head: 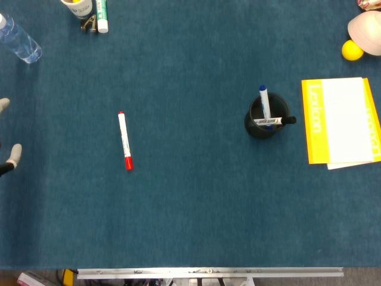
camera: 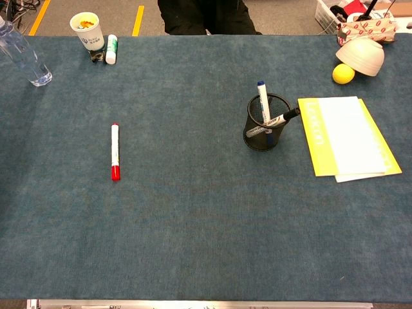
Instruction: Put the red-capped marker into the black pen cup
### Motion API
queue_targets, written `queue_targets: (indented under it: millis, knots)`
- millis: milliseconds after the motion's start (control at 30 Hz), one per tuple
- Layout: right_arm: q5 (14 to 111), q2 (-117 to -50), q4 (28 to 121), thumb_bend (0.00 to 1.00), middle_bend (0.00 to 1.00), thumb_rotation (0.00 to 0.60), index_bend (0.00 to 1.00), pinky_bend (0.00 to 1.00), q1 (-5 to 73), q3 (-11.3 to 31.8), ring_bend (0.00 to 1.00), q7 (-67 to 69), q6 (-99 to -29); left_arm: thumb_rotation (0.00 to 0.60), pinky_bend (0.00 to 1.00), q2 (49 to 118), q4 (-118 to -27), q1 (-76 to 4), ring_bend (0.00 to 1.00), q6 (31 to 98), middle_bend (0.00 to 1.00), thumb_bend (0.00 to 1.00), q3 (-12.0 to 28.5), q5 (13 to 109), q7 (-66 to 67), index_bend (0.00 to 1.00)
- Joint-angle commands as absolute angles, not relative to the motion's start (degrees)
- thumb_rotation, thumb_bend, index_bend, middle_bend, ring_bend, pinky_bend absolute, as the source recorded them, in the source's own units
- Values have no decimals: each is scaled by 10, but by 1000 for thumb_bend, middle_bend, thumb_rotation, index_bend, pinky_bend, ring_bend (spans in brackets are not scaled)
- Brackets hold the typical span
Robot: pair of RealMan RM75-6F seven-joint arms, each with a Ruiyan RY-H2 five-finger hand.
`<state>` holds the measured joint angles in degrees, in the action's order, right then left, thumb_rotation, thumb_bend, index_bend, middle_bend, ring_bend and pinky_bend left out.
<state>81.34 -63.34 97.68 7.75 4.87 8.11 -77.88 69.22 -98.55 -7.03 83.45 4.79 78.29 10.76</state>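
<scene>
I'm seeing the red-capped marker [head: 124, 140] lying flat on the blue table cover [head: 190, 202], left of centre, cap end toward the near edge, nothing touching it. The black pen cup [head: 266, 123] is standing upright well to the right of it, mesh-sided in the chest view, already holding a blue-capped marker [head: 264, 102] sticking up and a black-capped marker [head: 274, 121] leaning over the rim. My left hand [head: 8, 149] is only just poking in at the left edge of the head view, a couple of pale fingertips [head: 14, 154] showing, apart from each other and holding nothing that I can see; the rest is cut off, so I cannot tell its full pose. It is sitting well apart from the marker. I'm not getting the right hand in either view. A yellow notebook [head: 340, 121] is lying just right of the cup, with a yellow ball [head: 352, 50] and an upturned pale bowl [head: 367, 33] beyond it. Far left corner: clear water bottle [head: 18, 40], paper cup [camera: 87, 29], and a white-and-green glue stick lying beside it.
</scene>
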Motion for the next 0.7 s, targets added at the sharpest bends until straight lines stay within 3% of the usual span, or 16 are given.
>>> queue_targets:
  millis: [33,333,700]
  knots:
    - [817,-631,982,124,287,600,320,61,79,45,88,101,-770,600,0,694,-983,-71,43,832,66,291,47,782,106,156]
    - [826,-637,975,124,287,600,320,61,85,43,87,185,-754,600,0,693,-982,-71,44,832,67,291,47,785,100,156]
    - [804,-679,934,107,287,600,320,62,123,50,88,330,-668,600,0,684,-989,-65,43,837,66,291,45,786,94,156]
